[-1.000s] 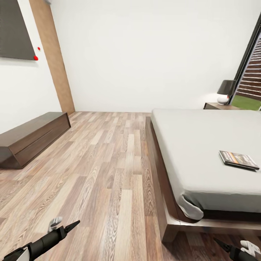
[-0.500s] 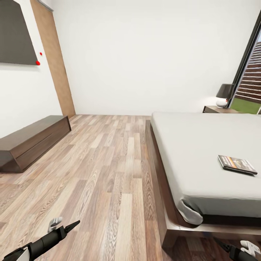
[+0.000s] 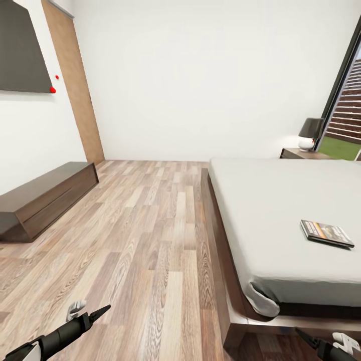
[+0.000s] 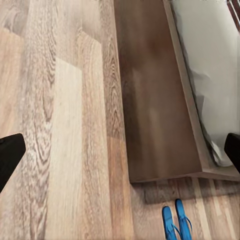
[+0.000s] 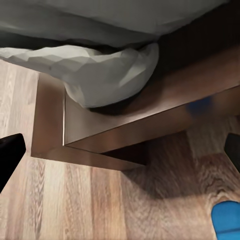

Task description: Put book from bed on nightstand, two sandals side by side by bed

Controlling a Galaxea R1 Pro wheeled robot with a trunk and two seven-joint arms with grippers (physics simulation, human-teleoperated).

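Blue sandals by bed corner, grippers' jaws wide, empty: the base could clip them.

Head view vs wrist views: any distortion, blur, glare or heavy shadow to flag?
Head view: wide-angle stretch, the window frame leans at the picture's edge; even flat light, the book is sharp. Left wrist view: soft but readable, dark shadow under the bed frame near the sandals. Right wrist view: blurred close-up, a bluish reflection on the frame's glossy side.
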